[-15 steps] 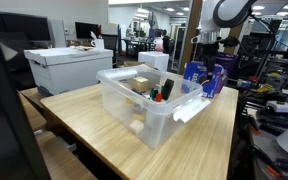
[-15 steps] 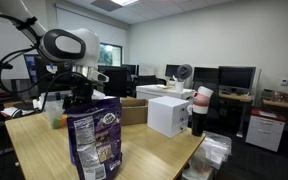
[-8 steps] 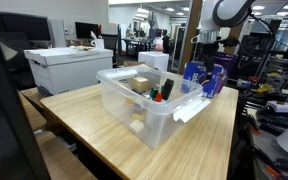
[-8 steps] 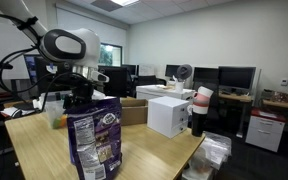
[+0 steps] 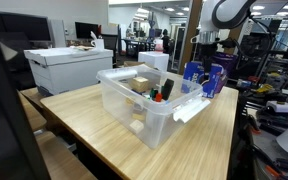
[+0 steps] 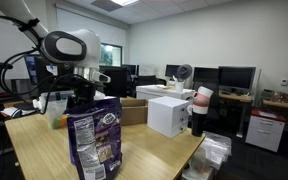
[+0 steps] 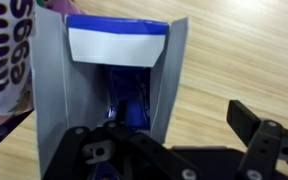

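Note:
In the wrist view my gripper [image 7: 174, 140] is open. Its right finger [image 7: 259, 128] hangs over bare wooden table [image 7: 234, 60]. Its left side sits over an open blue box [image 7: 117, 45] with grey inner flaps and dark blue contents. A purple "mini eggs" bag [image 7: 6, 55] stands just left of the box. In both exterior views the gripper [image 5: 206, 58] [image 6: 80, 95] hovers low over the blue and purple packages [image 5: 206, 78] at the table's end. The purple bag [image 6: 94, 140] partly hides it.
A clear plastic bin [image 5: 149, 105] holding small items stands mid-table. A white box [image 5: 67, 68] sits on a neighbouring desk. Another white box [image 6: 169, 113], a cardboard box [image 6: 134, 110] and a cup stack [image 6: 200, 108] lie beyond.

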Available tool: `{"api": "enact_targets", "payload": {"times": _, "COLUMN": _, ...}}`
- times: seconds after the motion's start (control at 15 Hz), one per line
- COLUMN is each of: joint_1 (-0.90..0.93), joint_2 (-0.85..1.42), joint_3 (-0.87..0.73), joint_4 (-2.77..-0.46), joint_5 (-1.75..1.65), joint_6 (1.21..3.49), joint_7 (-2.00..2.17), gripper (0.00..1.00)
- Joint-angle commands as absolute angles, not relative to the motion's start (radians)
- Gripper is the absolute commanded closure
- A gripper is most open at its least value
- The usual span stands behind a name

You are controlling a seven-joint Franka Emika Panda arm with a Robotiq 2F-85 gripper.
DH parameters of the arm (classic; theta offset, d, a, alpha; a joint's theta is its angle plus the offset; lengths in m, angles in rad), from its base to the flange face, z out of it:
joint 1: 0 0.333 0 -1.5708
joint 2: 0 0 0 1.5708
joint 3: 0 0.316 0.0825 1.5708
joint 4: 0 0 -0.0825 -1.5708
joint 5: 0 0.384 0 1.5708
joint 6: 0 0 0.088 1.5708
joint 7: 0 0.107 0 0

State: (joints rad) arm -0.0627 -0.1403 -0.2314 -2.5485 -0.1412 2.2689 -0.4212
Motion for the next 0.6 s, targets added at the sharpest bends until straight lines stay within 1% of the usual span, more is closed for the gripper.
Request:
{"api": "enact_targets", "payload": {"times": 0.0, "joint_1": -0.088, "joint_2": -0.120, "joint_3": -0.211, "joint_4": -2.546, "joint_5": -0.121, "joint_6": 2.297, "joint_7": -0.407, "gripper": 0.00}}
{"api": "enact_targets", "payload": {"times": 0.33, "joint_1": -0.089, "joint_2": -0.113, "joint_3": -0.209, "joint_4": -2.545, "joint_5": -0.108, "joint_6": 2.298, "joint_7": -0.408, "gripper": 0.00}}
{"api": "enact_targets", "payload": {"times": 0.4, "joint_1": -0.089, "joint_2": -0.112, "joint_3": -0.209, "joint_4": -2.545, "joint_5": -0.106, "joint_6": 2.298, "joint_7": -0.408, "gripper": 0.03}}
{"api": "enact_targets", "payload": {"times": 0.47, "joint_1": -0.089, "joint_2": -0.112, "joint_3": -0.208, "joint_4": -2.544, "joint_5": -0.106, "joint_6": 2.298, "joint_7": -0.408, "gripper": 0.20}}
{"api": "enact_targets", "payload": {"times": 0.53, "joint_1": -0.089, "joint_2": -0.112, "joint_3": -0.208, "joint_4": -2.544, "joint_5": -0.105, "joint_6": 2.298, "joint_7": -0.408, "gripper": 0.28}}
